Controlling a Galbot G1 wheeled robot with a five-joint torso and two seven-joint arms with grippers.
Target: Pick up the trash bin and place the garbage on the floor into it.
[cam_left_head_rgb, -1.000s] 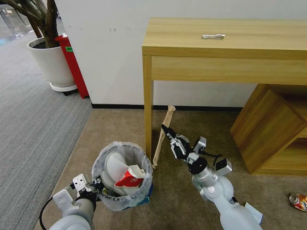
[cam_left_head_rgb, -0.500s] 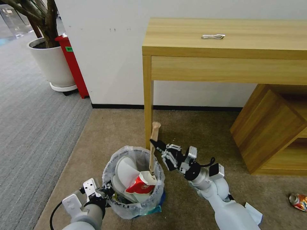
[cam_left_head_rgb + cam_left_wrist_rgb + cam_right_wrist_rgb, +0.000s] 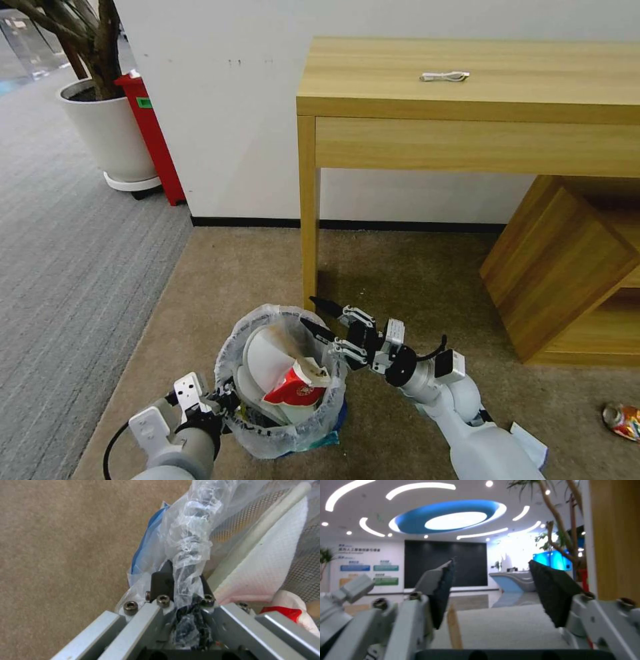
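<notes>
The left end effector (image 3: 212, 402) pinches the bag-covered rim of the trash bin (image 3: 280, 437) (it stands on the floor (image 3: 400, 267), full of garbage), while the right end effector (image 3: 319, 318) hovers spread above it.

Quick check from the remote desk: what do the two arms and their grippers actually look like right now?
Both arms are smooth light-grey shells with black joint rings. The left gripper has a silver bracket frame, hex bolts and a looping black cable. The right gripper has silver linkages, pointed black rubber-padded fingers, small white boxes at its wrist and a black cable.
</notes>
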